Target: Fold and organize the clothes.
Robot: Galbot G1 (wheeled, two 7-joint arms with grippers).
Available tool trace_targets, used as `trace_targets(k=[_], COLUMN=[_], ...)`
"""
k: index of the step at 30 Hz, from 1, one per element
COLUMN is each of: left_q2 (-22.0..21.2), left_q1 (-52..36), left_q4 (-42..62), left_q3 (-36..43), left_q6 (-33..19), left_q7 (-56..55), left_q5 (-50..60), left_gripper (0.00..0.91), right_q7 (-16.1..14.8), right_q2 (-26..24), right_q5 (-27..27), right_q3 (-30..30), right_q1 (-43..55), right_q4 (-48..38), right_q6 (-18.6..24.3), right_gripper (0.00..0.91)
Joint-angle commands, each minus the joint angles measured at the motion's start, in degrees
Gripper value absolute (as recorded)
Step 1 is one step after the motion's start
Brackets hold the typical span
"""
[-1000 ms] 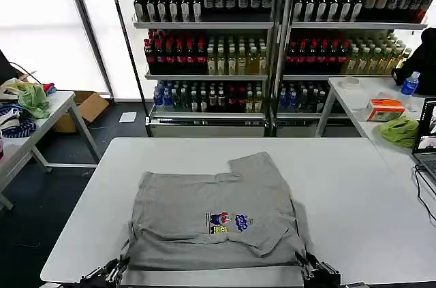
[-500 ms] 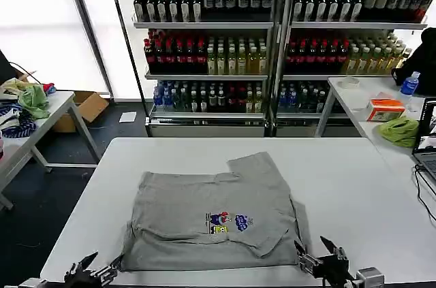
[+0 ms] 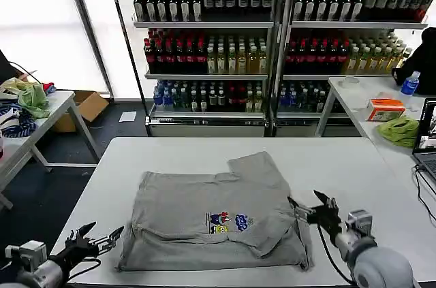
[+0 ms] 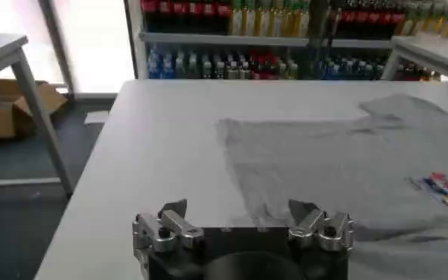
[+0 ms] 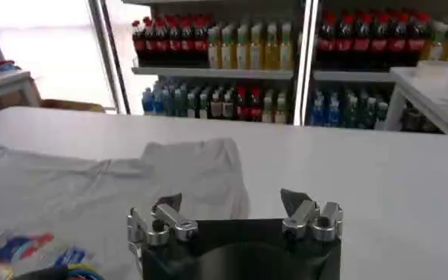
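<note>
Head view shows you one grey shirt (image 3: 214, 213) lying partly folded on the tabletop (image 3: 354, 172), its long axis running across between two claws. Your left claw (image 3: 95, 240) is released, just off the shirt's left near corner. Your right claw (image 3: 312, 208) is released too, beside the right edge; it lies farther back than the left claw.

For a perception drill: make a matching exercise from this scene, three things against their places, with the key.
Things:
1. grey shirt
2. left gripper
3. right gripper

Places:
A. open, beside the shirt's right edge
B. spread on the white table, print facing up
C. open, off the shirt's near left corner

Pairs: 1-B, 2-C, 3-A
</note>
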Motion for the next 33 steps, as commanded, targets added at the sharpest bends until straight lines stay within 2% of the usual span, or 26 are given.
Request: trace_targets(k=[1,6,12,25,33], left_q2=[12.1,12.5,11.1,6.9,4.6], left_q1=[-18.6,-24.7,-30.8,-43.6,-47.1], left_q4=[14.4,17.8,21.6,29.4,32.2], left_q3=[9.6,14.9,20.3,32.3,36.4], left_q6=[0.0,0.0,0.0,0.0,-0.1], left_q7=[3.4,4.5,4.9,4.7,4.7], left_q5=[-3.4,-3.5,-3.4,-2.8,-2.1], left_gripper=[0.907,0.907,0.907,0.907,0.907], right_q7=[-4.1,-5.3,-5.3,-5.1,-5.2], right_q2=[1.4,3.6,5.9,7.8,8.6], right_q5=[-0.9,-1.0,-1.1,-1.0,-0.9], right_q3=[-12.6,-16.7,-19.1,-21.0,-21.9], right_q1=[25.7,31.3,35.3,36.3,35.0], right_q4=[-21.5,-30.0,-35.7,-39.1,-38.5], right_q6=[-1.0,-1.0,-0.9,-0.9,-1.0], right_gripper=[0.907,0.907,0.907,0.907,0.907])
